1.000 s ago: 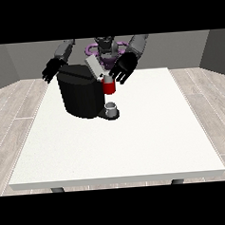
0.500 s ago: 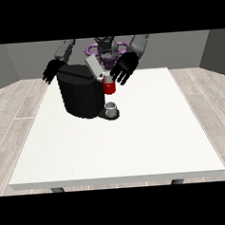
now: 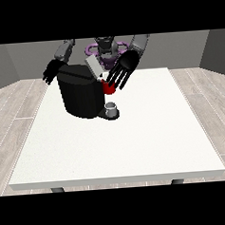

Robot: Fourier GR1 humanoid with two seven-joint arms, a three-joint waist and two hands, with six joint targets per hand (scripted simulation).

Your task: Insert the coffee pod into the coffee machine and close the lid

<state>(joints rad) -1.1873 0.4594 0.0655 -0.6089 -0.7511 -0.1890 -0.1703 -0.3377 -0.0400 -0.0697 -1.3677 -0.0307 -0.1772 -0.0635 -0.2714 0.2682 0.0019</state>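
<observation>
The black coffee machine (image 3: 80, 95) stands on the white table (image 3: 135, 141) towards its far left. Its grey lid (image 3: 93, 66) is tilted up and open. A red thing at the machine (image 3: 108, 88) shows at its upper right side. The hand at the view's right (image 3: 124, 70) hovers just above and right of that red thing, fingers straight and spread, pointing down towards the camera. The hand at the view's left (image 3: 51, 71) hangs behind the machine's left top edge, open and holding nothing. A small grey thing (image 3: 111, 107) sits on the machine's base in front.
The robot's torso (image 3: 106, 49) is behind the table's far edge. A wooden floor surrounds the table.
The hand at the view's right has straightened its fingers beside the open lid. The hand at the view's left and the machine look unchanged.
</observation>
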